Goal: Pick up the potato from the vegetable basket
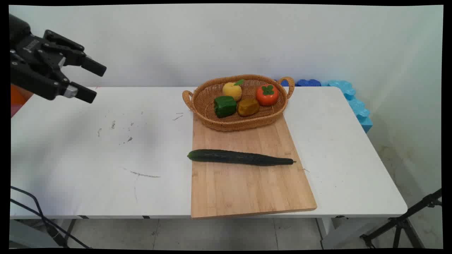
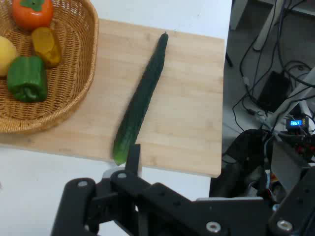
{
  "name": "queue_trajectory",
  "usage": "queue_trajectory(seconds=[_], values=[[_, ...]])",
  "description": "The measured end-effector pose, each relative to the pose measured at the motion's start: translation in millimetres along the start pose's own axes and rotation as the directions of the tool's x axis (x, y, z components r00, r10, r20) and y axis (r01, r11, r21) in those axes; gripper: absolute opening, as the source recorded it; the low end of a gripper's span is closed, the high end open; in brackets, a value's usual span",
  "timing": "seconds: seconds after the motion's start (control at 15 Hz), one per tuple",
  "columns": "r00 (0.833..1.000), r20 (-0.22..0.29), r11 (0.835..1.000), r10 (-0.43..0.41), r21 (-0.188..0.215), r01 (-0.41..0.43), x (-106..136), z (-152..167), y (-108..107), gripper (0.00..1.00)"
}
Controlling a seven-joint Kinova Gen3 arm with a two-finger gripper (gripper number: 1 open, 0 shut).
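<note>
My black gripper (image 1: 92,82) hangs open and empty high above the table's far left corner, far from everything. A long dark green cucumber (image 1: 240,157) (image 2: 141,98) lies across a wooden cutting board (image 1: 247,192) (image 2: 192,123) at the table's front middle. Behind it, partly on the board, stands a wicker basket (image 1: 226,124) (image 2: 74,105). It holds a green pepper (image 1: 225,106) (image 2: 27,78), a yellow fruit (image 1: 232,91), an orange-red persimmon (image 1: 267,94) (image 2: 32,12) and a brownish piece (image 1: 248,107) (image 2: 47,45). In the hand view one finger (image 2: 133,158) points at the cucumber's near end.
The white table (image 1: 106,148) carries scuff marks on its left half. Blue foam blocks (image 1: 355,102) line the far right corner. A tripod leg (image 1: 406,218) stands on the floor at right, and black cables (image 1: 35,211) hang at lower left. The board slightly overhangs the front edge.
</note>
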Motion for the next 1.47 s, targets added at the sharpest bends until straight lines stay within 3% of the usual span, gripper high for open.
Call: queue_trajectory(seconds=[0.27, 0.67, 1.0, 1.47], values=[[1.000, 0.002, 0.999, -0.001, 0.040, 0.000, 10.9, 14.8, -8.9, 1.00], [0.999, 0.017, 0.987, -0.034, 0.160, 0.031, 56.0, 73.0, -42.3, 1.00], [0.996, 0.051, 0.966, -0.079, 0.250, 0.064, 90.9, 139.4, -75.6, 1.00], [0.981, 0.120, 0.942, -0.151, 0.317, 0.106, 120.3, 250.4, -121.6, 1.00]])
